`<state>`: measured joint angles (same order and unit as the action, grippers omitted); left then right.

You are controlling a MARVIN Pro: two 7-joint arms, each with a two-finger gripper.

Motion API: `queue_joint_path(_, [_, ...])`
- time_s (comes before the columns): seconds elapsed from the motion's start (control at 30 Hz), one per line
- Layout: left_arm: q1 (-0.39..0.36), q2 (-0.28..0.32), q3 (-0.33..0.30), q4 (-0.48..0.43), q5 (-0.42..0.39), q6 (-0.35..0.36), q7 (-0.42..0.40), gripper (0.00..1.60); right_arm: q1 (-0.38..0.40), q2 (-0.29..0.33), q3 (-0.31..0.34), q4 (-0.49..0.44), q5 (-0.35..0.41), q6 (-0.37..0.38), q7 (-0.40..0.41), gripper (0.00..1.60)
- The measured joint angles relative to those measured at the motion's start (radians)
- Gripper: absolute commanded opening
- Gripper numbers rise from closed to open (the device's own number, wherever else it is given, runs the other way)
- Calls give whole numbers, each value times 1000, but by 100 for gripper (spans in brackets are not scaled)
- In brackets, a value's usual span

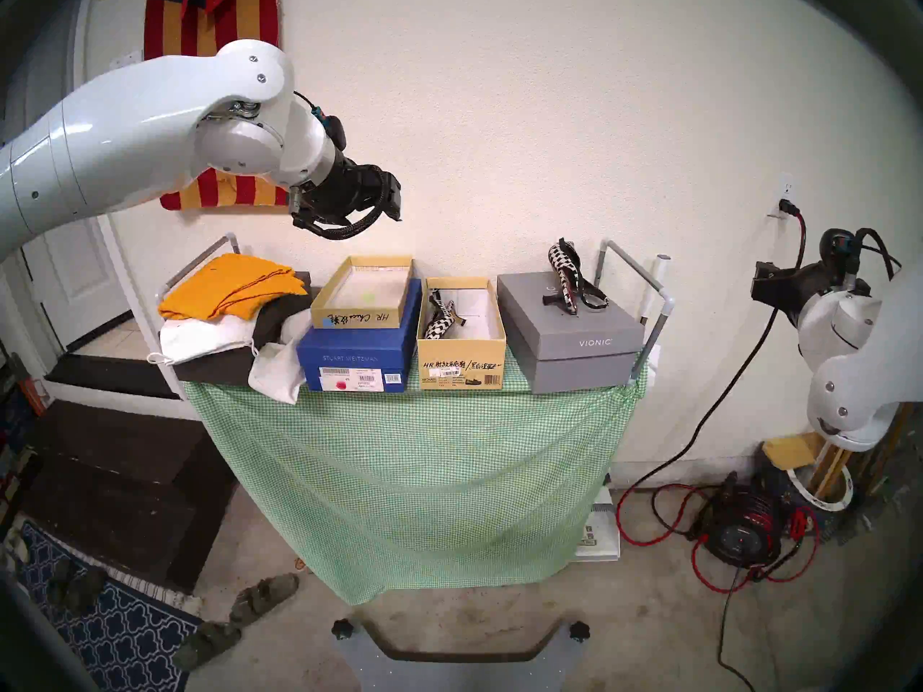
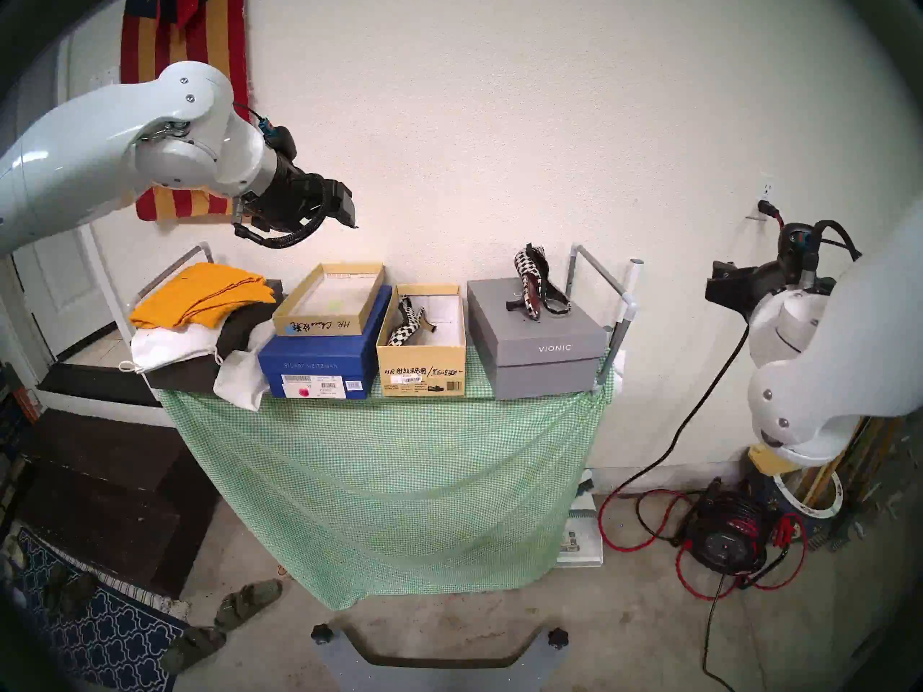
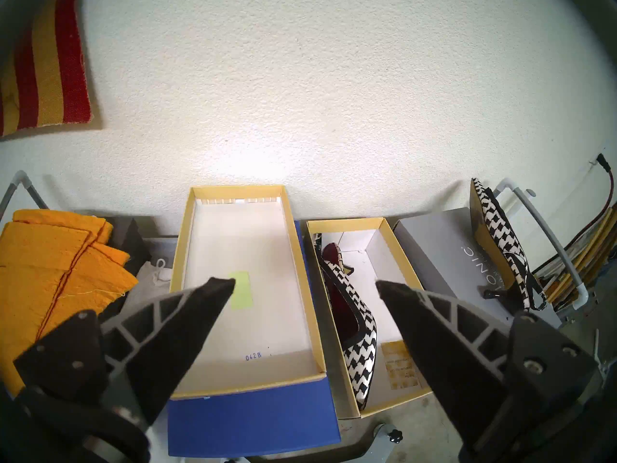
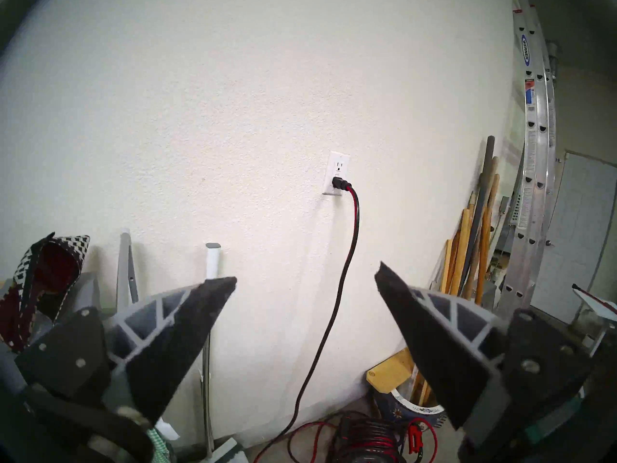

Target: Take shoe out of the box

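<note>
Green-checked table (image 1: 409, 456) against white wall: left gripper (image 3: 305, 285) hangs spread wide, empty; tan shoebox (image 3: 395, 248), houndstooth shoe (image 3: 359, 348) inside, lies below, slightly right of it. Right gripper (image 4: 305, 282) spread, empty, well apart.

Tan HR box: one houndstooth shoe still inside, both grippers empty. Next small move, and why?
Probably lower the left gripper toward the houndstooth shoe lying along the left wall of the tan box. It is open, holds nothing and hangs above the table near the box, while the right gripper, also open, faces the wall off to the side. The other shoe already stands on the grey VIONIC box.
</note>
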<state>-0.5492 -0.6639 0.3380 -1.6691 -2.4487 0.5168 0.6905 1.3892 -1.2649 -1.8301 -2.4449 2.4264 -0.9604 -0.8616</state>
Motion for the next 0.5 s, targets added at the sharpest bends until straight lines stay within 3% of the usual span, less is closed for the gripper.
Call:
queue_joint_path(0.3, [-4, -7, -1, 18, -1, 6, 1, 160, 45, 53, -26, 0, -71, 0, 0, 160])
queue_joint_path(0.5, [-16, -51, -20, 97, -17, 43, 0, 160, 66, 87, -42, 0, -113, 0, 0, 160])
